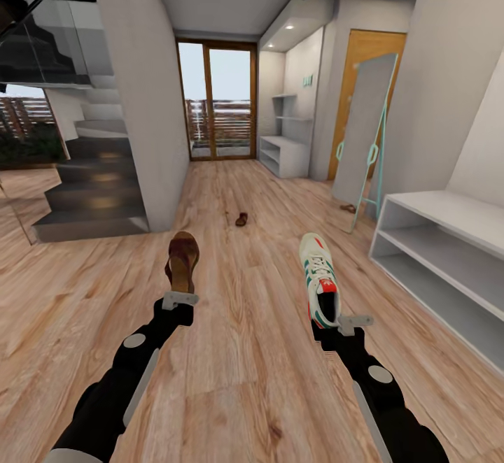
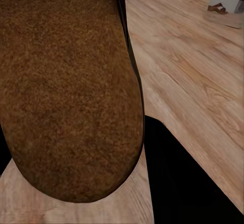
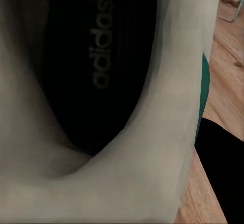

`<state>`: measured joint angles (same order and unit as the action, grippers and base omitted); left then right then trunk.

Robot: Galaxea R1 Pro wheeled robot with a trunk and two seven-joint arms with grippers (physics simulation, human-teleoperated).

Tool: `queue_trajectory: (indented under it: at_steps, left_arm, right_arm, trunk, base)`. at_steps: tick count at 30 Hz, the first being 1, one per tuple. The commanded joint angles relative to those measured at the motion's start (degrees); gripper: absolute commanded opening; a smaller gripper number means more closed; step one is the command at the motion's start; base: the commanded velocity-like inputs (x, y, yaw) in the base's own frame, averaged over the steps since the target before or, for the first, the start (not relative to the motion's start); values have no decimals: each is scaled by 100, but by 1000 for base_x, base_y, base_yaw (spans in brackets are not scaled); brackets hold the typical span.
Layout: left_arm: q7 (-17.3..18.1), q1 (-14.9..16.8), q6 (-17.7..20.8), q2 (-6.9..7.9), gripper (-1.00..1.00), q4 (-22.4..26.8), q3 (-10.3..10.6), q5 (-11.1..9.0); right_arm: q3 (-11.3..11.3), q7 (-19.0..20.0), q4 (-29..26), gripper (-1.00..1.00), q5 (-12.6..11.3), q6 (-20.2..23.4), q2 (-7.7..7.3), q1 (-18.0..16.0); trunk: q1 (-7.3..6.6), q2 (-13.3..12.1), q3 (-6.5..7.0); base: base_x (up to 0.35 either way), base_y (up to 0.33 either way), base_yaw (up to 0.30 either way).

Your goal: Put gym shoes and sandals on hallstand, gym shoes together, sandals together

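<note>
Left gripper (image 1: 180,298) jaws are clamping a brown sandal (image 1: 183,260) aloft; right gripper (image 1: 348,323) jaws are gripping a gym shoe (image 1: 319,278) by the heel. Both are riding above the corridor floor (image 1: 238,351), transport step. Next: driving to the far hallstand (image 1: 283,154), past a floor sandal (image 1: 241,219).

We have open floor (image 1: 231,379) ahead; loose sandal (image 1: 241,219) lies mid-corridor, mirror (image 1: 364,131) leans right, rack (image 1: 448,253) right with both tiers bare, stairs (image 1: 91,190) block left.
</note>
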<state>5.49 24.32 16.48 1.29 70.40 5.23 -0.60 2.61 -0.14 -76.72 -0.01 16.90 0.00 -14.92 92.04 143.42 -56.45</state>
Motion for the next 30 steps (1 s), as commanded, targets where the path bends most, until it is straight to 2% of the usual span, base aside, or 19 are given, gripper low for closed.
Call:
queue_trajectory:
  at_steps: [1,17,26,30]
  left_arm:
    - [16,3,33,3,-100,10,17,16]
    - [14,4,31,-1,-100,9,39,16]
    - [15,3,31,-3,-100,9,39,17]
    - [15,4,31,-1,-100,9,39,18]
  right_arm:
    - [2,-9,-10,-100,1,33,0,-2]
    - [2,-6,-10,-100,1,33,0,-2]
    - [2,-5,-10,-100,1,33,0,-2]
    - [2,-5,-10,-100,1,33,0,-2]
  trunk:
    - [2,2,-6]
    - [2,2,-6]
    - [2,2,-6]
    - [2,2,-6]
  base:
    - [347,0,0]
    - [347,0,0]
    - [347,0,-202]
    - [347,0,-47]
